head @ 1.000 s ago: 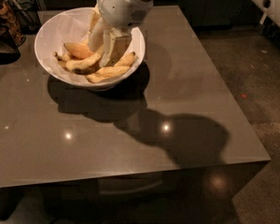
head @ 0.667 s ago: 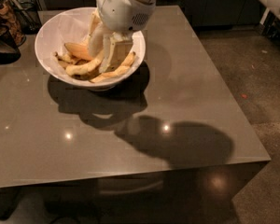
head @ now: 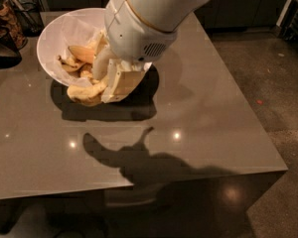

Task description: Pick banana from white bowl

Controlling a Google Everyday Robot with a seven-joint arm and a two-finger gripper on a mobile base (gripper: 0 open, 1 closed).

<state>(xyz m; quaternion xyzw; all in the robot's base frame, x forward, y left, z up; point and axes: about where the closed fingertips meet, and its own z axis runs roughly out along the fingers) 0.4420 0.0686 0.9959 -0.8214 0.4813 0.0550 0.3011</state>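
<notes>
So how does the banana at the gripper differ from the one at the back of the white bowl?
The held banana is clamped in the gripper, hanging over the near rim of the white bowl; the back banana lies inside on the paper lining. The held banana looks paler; the back banana is deeper orange-yellow. Both are curved.

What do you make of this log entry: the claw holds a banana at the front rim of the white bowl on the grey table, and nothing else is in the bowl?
One thing is wrong. The camera view shows more bananas lying in the white bowl. The rest stands: the claw holds a banana at the front rim, on the grey table.
</notes>
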